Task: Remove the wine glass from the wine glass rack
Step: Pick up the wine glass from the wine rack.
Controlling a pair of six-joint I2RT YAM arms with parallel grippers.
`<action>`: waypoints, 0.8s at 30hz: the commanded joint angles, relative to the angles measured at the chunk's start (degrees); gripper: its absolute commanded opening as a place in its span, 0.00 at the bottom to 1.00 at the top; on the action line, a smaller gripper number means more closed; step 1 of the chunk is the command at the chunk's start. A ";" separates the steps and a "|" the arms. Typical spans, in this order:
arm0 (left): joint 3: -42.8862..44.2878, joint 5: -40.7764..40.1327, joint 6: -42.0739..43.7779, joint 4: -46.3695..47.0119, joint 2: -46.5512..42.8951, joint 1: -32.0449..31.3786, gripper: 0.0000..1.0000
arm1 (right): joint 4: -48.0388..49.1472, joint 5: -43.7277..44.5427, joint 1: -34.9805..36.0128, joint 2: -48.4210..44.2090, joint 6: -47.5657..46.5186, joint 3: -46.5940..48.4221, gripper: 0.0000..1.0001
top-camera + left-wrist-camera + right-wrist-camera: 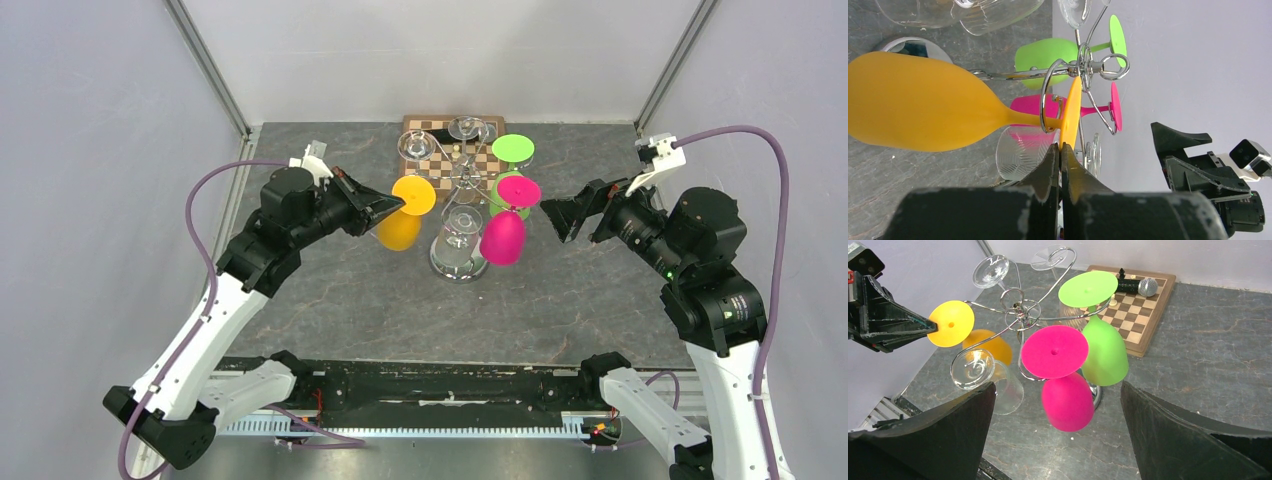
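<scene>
The silver wire wine glass rack (466, 180) stands mid-table and holds several glasses upside down by their feet. An orange-yellow wine glass (400, 228) hangs on the rack's left hook arm, its stem still inside the curled hook (1048, 107). My left gripper (398, 205) is shut on the rim of its round foot (1070, 112), seen edge-on between my fingertips (1053, 155). My right gripper (548, 215) is open and empty to the right of the rack, facing a pink glass (1068, 400) that hangs ahead of its jaws, beyond the fingertips.
A green glass (1103, 355) and several clear glasses (973, 367) also hang on the rack. A wooden chessboard (432, 150) lies behind the rack with a microphone (1140, 286) on it. Grey walls close in the left, right and back.
</scene>
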 commanded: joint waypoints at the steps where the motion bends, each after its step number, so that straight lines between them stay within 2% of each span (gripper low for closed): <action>1: 3.53 2.07 -1.77 0.95 -1.43 0.16 0.02 | 2.28 0.42 0.39 -0.47 0.55 1.18 0.98; 24: 10.18 -0.16 2.90 -1.39 3.59 0.81 0.02 | 2.36 1.45 0.38 -0.92 0.02 0.35 0.98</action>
